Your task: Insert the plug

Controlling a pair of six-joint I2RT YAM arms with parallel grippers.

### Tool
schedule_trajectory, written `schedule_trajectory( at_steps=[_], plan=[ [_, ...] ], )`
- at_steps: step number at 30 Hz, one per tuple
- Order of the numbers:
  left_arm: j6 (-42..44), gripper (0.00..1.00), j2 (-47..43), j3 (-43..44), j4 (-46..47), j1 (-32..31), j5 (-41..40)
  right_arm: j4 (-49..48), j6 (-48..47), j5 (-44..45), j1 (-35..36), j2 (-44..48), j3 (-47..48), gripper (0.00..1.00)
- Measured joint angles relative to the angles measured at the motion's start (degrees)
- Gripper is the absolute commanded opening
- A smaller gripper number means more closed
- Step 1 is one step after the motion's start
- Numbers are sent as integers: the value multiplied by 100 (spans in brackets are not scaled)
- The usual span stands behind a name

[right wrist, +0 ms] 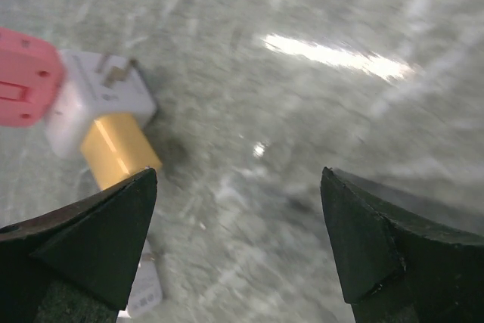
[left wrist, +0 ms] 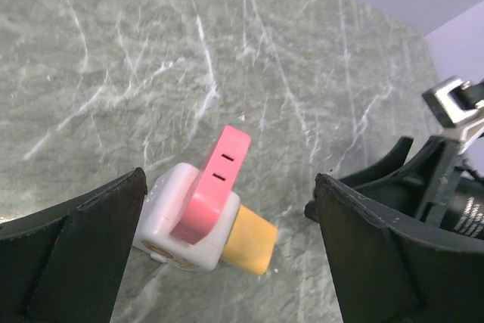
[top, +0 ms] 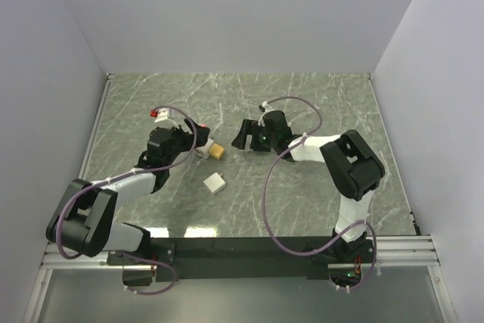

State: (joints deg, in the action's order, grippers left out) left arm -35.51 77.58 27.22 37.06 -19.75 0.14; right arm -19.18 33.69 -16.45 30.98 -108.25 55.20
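Note:
A yellow plug (left wrist: pixel 249 241) lies on the marble table, butted against one side of a white socket cube (left wrist: pixel 175 217) with no gap showing. A pink slotted piece (left wrist: pixel 215 179) stands up from the cube. My left gripper (left wrist: pixel 231 179) is open, its fingers above the cube and plug and touching neither. My right gripper (right wrist: pixel 238 175) is open and empty, just right of the yellow plug (right wrist: pixel 119 149). From above, the plug (top: pixel 218 150) lies between the left gripper (top: pixel 198 140) and the right gripper (top: pixel 240 138).
A second white plug (top: pixel 215 182) lies loose on the table nearer the arm bases, and its corner shows in the right wrist view as a white plug (right wrist: pixel 144 293). A small red and white part (top: pixel 157 114) sits on the left arm. White walls enclose the table.

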Motion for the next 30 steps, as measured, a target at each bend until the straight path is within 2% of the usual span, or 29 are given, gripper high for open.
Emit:
schedule_trajectory(
  at_steps=[5, 10, 15, 20, 26, 30],
  plan=[
    [61, 99, -898, -221, -168, -2, -361, 944, -275, 678, 223, 442, -59, 95],
    [48, 99, -2109, -400, -601, 0, -1058, 1950, -367, 1207, 833, 492, 496, 92],
    [7, 99, -2940, -710, -1045, 2, -1563, 2367, -319, 1869, 1384, 501, 1423, 91],
    [-24, 99, -3554, -1001, -1519, 7, -1862, 2892, -175, 2385, 1615, 411, 2411, 91],
    [-28, 99, -3893, -1130, -1781, 17, -1958, 3587, -46, 2900, 1932, -334, 4050, 91],
    [-33, 99, -4100, -1268, -1867, 20, -1954, 4116, 37, 3056, 2107, -933, 4725, 89]
  ],
)
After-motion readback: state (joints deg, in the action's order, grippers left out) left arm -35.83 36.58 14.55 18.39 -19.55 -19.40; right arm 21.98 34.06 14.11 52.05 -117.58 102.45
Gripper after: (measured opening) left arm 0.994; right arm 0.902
